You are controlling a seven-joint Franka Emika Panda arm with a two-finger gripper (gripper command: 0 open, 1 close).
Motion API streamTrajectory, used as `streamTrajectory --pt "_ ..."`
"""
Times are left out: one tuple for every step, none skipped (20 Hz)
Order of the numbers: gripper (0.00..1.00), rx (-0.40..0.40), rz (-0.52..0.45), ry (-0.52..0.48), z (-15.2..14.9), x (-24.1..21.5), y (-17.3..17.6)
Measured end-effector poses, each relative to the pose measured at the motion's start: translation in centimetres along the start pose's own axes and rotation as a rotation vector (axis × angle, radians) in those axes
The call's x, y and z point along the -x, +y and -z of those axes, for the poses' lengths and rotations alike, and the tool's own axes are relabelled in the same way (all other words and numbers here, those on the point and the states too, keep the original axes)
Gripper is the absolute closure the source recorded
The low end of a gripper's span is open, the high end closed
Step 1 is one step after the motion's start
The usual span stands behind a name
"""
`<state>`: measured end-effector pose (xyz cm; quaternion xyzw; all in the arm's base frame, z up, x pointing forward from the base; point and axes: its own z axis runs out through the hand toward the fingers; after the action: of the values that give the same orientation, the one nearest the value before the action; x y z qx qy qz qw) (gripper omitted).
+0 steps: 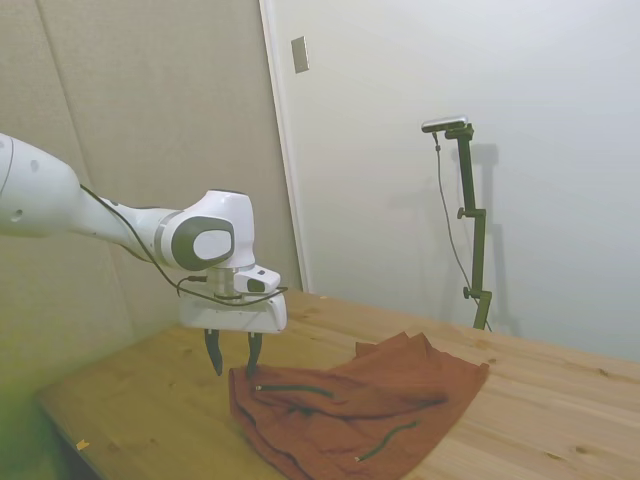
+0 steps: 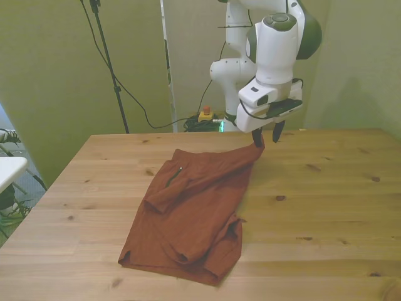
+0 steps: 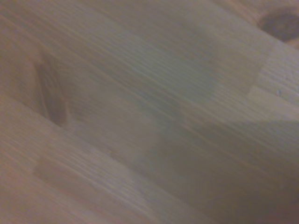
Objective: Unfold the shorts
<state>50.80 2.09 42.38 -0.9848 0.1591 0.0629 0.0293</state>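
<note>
You have the rust-orange soft fabric shorts (image 2: 188, 216) lying on the wooden table (image 2: 326, 207), spread from near the table's far edge down toward its near edge in the front view, a little toward the front view's left of the table's middle. They are still partly folded: in the front view one layer lies doubled over the other along the side toward the front view's right, and the lower hem bunches into rumpled folds close to the near edge. A small dark pull or trim mark shows on the upper layer in that view. In the side view (image 1: 350, 405) you can see two thin dark zippers (image 1: 295, 389) lying across the top of the cloth, one longer and one shorter.

Your white arm's two-finger gripper (image 2: 267, 136) points straight down at the far corner of the shorts. Its dark fingers (image 1: 214, 353) stand a narrow way apart, and they hold nothing that you can confirm. In the front view one finger meets the raised tip of the cloth corner; in the side view (image 1: 234, 356) one finger meets the shorts' corner and the other hangs over bare wood. Whether the cloth sits between them cannot be told.

The wrist view gives you only blurred wood grain (image 3: 140, 116) with a dark knot.
</note>
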Motion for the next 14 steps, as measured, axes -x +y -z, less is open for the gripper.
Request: streamTrajectory --pt "0.0 -0.014 -0.002 -0.002 0.1 -0.1 -0.7" --pt "0.0 -0.027 -0.007 -0.004 0.1 -0.1 -1.4" --pt "0.0 -0.046 -0.019 -0.005 0.1 -0.2 -2.2" --pt "0.0 -0.06 -0.039 0.002 0.1 -0.5 -2.8" --pt "0.0 -0.071 -0.074 0.024 0.0 -0.9 -3.4" --pt "0.0 -0.083 -0.119 0.053 -0.1 -1.5 -3.8" --pt "0.0 -0.094 -0.163 0.078 -0.4 -2.1 -4.0" --pt "0.0 -0.102 -0.206 0.101 -0.4 -2.9 -3.9" --pt "0.0 -0.11 -0.25 0.12 -0.1 -3.6 -3.4" --pt "0.0 -0.118 -0.293 0.138 0.7 -4.4 -2.5" --pt "0.0 -0.127 -0.337 0.162 2.0 -5.2 -1.2" --pt "0.0 -0.135 -0.382 0.188 3.5 -5.9 0.5" --pt "0.0 -0.138 -0.427 0.218 5.0 -6.5 2.6" --pt "0.0 -0.136 -0.474 0.242 5.9 -7.2 5.1"
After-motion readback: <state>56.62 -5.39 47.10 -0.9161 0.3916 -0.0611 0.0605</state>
